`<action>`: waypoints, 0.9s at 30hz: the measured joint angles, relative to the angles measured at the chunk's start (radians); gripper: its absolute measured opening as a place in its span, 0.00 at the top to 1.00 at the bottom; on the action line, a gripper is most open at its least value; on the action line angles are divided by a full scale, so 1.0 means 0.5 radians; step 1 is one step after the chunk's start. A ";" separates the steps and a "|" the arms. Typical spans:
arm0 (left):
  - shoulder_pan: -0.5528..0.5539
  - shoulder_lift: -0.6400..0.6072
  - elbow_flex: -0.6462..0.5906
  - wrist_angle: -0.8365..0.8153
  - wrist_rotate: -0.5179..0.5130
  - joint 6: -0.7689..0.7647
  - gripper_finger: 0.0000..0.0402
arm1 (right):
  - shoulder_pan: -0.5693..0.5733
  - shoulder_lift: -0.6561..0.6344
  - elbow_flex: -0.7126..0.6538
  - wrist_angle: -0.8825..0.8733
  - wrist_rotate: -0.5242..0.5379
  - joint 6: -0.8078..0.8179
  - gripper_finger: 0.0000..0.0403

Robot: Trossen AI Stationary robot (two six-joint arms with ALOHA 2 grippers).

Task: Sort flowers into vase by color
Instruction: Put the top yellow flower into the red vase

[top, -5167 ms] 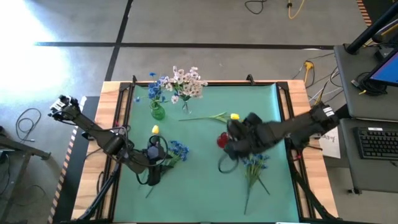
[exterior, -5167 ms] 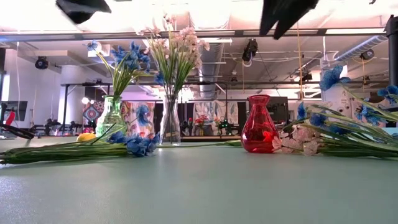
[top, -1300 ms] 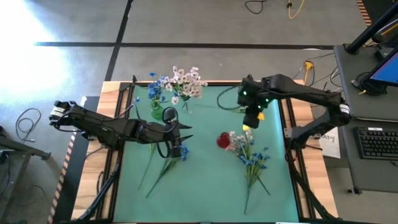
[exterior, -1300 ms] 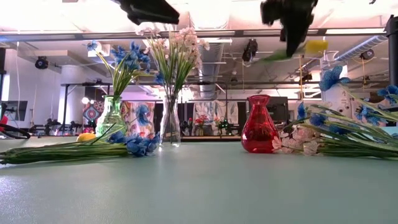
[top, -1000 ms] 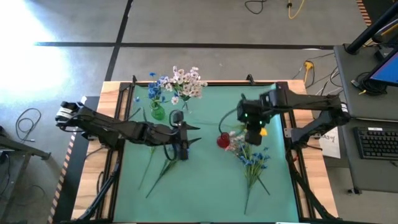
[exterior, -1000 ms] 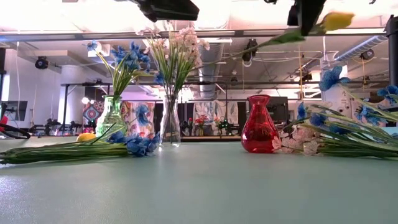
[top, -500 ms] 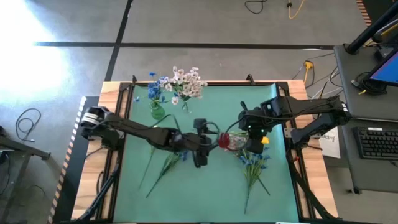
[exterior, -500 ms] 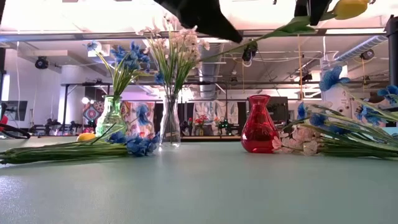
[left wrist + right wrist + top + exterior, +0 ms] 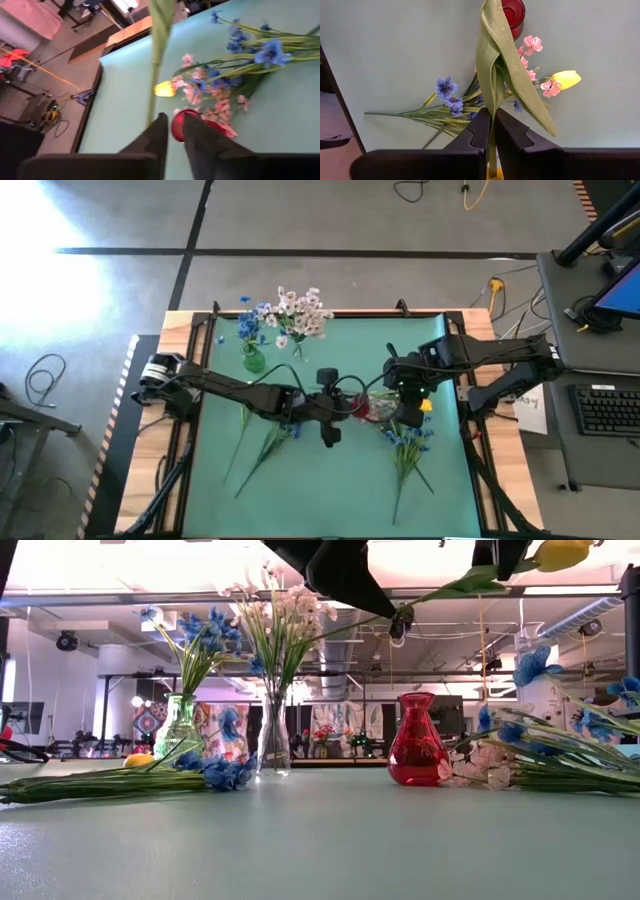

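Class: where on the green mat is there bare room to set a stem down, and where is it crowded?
Free: the near strip between the blue stems and the flower pile. Crowded: the middle around the red vase, and the back-left vases.

Bright even overhead light, sun glare on floor (image 9: pixel 60 220), left wrist view perhaps motion-blurred

Teal-green table mat (image 9: pixel 330 480); red vase (image 9: pixel 416 753); green glass vase (image 9: pixel 180 726) — blue flowers (image 9: pixel 205 638); yellow tulip bud (image 9: pixel 567 79).
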 joint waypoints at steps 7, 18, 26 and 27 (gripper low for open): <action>-0.029 -0.007 0.001 -0.001 0.205 0.068 0.94 | 0.000 0.000 0.000 0.001 -0.001 0.000 0.96; -0.001 -0.010 0.020 0.041 -0.236 0.222 0.57 | 0.000 0.000 -0.001 0.007 -0.002 0.000 0.96; 0.094 -0.007 0.003 -0.004 0.007 0.149 0.60 | 0.000 0.000 -0.001 0.013 -0.002 0.000 0.96; 0.094 -0.007 0.003 -0.003 -0.025 0.159 0.64 | 0.000 0.000 -0.001 0.015 -0.002 0.000 0.96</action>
